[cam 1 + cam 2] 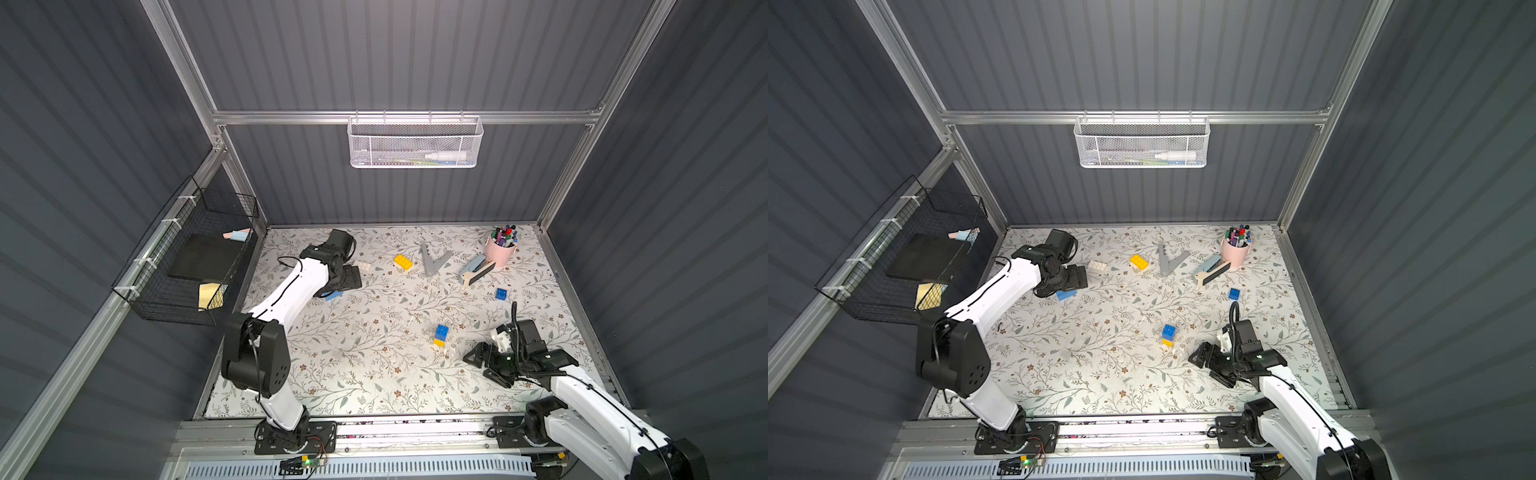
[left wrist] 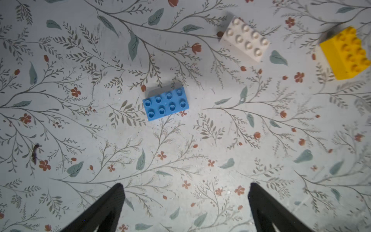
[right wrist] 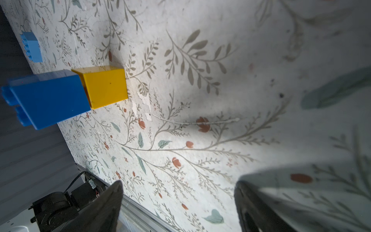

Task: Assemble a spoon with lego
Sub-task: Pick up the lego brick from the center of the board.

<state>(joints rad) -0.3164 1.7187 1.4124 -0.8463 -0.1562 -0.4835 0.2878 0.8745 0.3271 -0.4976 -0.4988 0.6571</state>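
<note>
Blue on yellow, is that all that's joined? (desk)

Yes. On my screens the stack (image 1: 441,336) stands upright on the flowered table (image 1: 374,374), a blue brick pressed onto a yellow one. It's right of centre, towards the near edge. The right wrist view shows it from the side, with nothing touching it. (me)

And on the right? (desk)

I have the right gripper (image 3: 178,183) low over the table, just right of that stack and apart from it. Its jaws are spread with nothing between them. (me)

Left side? (desk)

I see the left gripper (image 2: 186,186) over the far left of the table, jaws wide and empty. A flat light-blue brick (image 2: 165,103) lies studs-up below it, untouched. A white brick (image 2: 245,39) lies a little farther back and to the right. A yellow brick (image 2: 345,54) lies further right again, beside the grey V-shaped piece (image 1: 432,262). A small blue brick (image 1: 501,294) lies alone on the right, nearer to me than the pink pen cup (image 1: 500,251). (me)
</note>
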